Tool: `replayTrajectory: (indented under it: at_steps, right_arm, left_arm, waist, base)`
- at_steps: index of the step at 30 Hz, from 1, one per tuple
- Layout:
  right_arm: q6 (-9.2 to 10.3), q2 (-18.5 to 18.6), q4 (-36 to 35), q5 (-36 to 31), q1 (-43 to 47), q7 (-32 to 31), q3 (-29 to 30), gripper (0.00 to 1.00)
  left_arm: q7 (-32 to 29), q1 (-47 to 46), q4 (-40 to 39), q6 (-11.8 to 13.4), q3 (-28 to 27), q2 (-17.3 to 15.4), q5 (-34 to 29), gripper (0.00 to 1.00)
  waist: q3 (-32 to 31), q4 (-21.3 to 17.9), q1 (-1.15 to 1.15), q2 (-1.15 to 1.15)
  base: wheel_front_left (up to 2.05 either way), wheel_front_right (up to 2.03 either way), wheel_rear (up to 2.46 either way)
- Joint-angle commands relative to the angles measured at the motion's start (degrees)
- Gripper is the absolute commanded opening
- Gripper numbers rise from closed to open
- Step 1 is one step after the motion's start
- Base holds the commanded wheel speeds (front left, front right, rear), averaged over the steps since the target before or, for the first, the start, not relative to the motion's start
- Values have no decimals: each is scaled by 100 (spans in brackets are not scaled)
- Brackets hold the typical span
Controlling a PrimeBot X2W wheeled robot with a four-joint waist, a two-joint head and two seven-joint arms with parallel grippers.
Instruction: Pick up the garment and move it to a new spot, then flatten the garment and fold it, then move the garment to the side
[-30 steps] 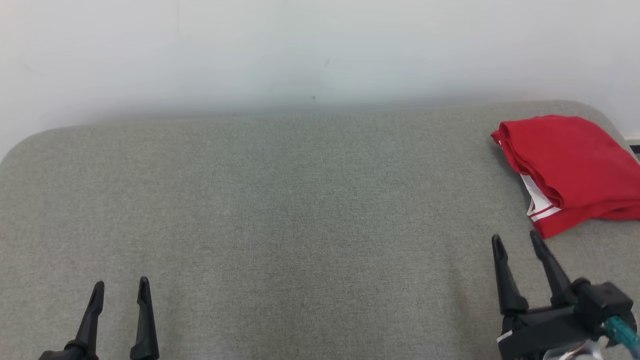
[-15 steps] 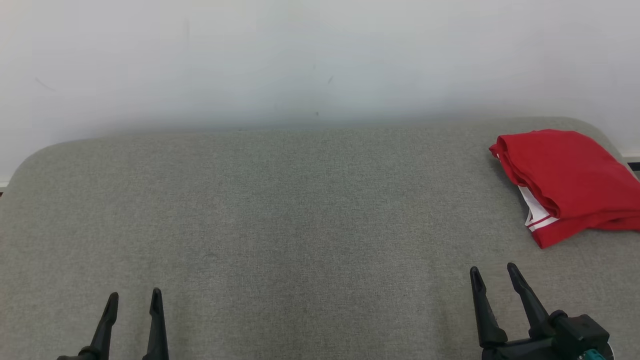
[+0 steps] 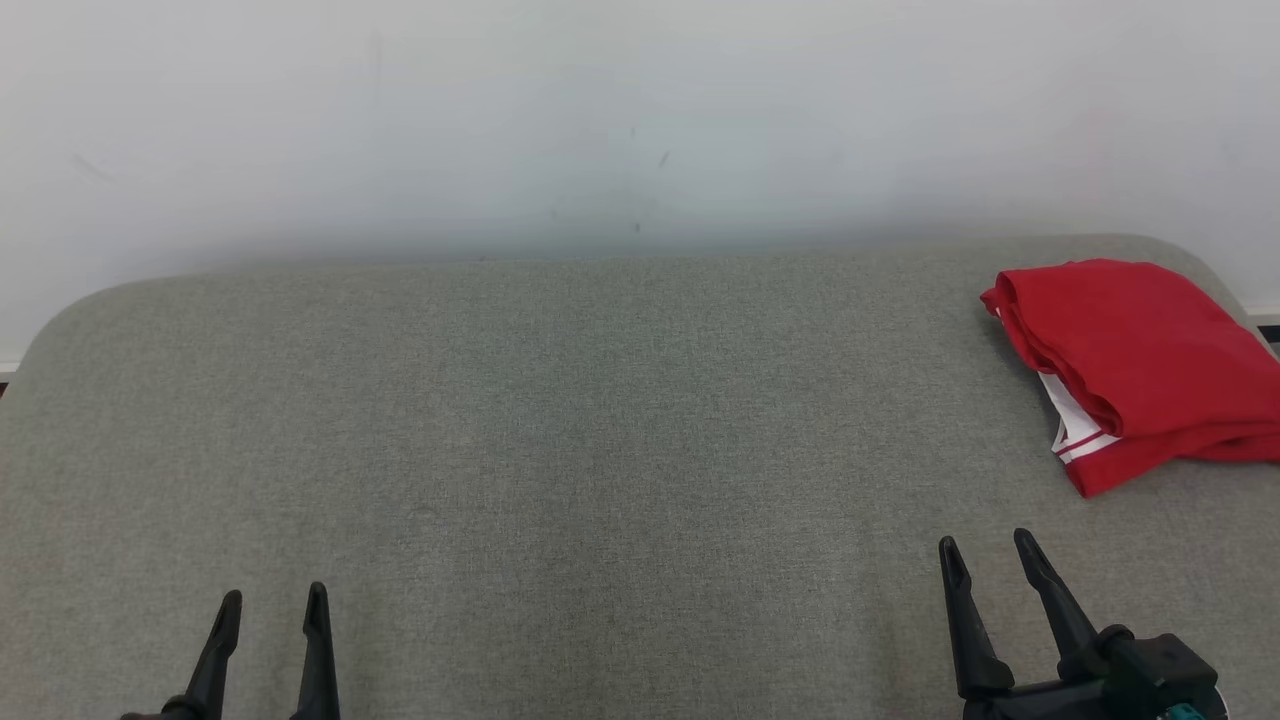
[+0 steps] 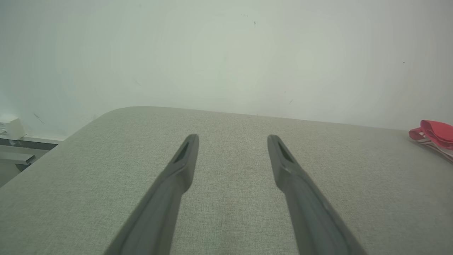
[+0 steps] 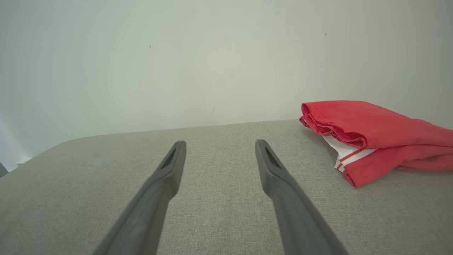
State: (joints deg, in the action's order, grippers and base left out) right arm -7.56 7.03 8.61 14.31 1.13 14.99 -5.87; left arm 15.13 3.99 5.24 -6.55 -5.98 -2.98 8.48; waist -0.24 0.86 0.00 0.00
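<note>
Seemingly the job is close to done: the red garment (image 3: 1140,350) lies folded at the far right of the grey fabric worktop (image 3: 600,420), well apart from the bare middle. Both claws are released and carry nothing. The left claw (image 3: 272,605) hangs at the near left. The right claw (image 3: 985,560) hangs at the near right, on the near side of the garment and not touching it.

The risk I see lies in the fold itself and where it sits. The bundle is near the rounded far right corner, and its right side runs off the head view, so I cannot tell how much worktop is left beyond it. If the right claw swings right, a finger could catch the white striped hem that pokes out at the near left. That would drag the layers open or push the bundle toward the edge.

From above, the head view gives the garment's outline and its place on the worktop. The right wrist view gives its side instead: soft rolled edges stacked loosely, the white piece tucked between red layers. The left wrist view catches a sliver of the garment at its right edge. It also shows a pale box (image 4: 10,127) on a ledge beyond the worktop's left end.
</note>
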Motion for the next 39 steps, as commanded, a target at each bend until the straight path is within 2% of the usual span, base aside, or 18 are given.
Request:
replayTrajectory:
  at_steps: [1, 4, 5, 9, 13, 26, 39]
  right_arm:
    - [17, -25, -21, -30, 33, 23, 21, 100]
    - [17, -28, -28, -32, 44, 23, 37, 100]
    - [0, -8, -12, -22, 2, 0, 27, 0]
    - [0, -23, 157, 15, 74, -22, -1, 0]
    - [0, -30, 154, 363, 52, -93, 30, 0]
    - [2, -36, 235, 1836, -118, -420, 182, 0]
    - [3, -55, 289, 2992, -242, -683, 310, 0]
  left_arm:
    - [-3, 52, -30, 6, -12, 3, -71, 100]
    - [-3, 67, -27, -11, -31, 5, 88, 100]
    - [0, 3, -23, -2, -21, 0, 91, 0]
    - [-18, 10, 178, -2, -23, 33, 128, 0]
    - [-146, -77, 254, -5, -67, 31, 465, 0]
    - [-505, -245, 341, -24, -40, 25, 1966, 0]
    - [-807, -396, 435, -40, -38, 20, 3146, 0]
  waist:
    - [1, -1, 0, 0]
    - [-5, 0, 0, 0]
    - [-5, 0, 0, 0]
    - [-6, -1, 0, 0]
    - [-5, -3, 0, 0]
    - [-1, -12, 0, 0]
    - [3, -21, 0, 0]
  base:
    - [0, 0, 0]
    - [0, 0, 0]
    - [0, 0, 0]
    - [0, 0, 0]
    - [0, 0, 0]
    - [0, 0, 0]
    - [0, 0, 0]
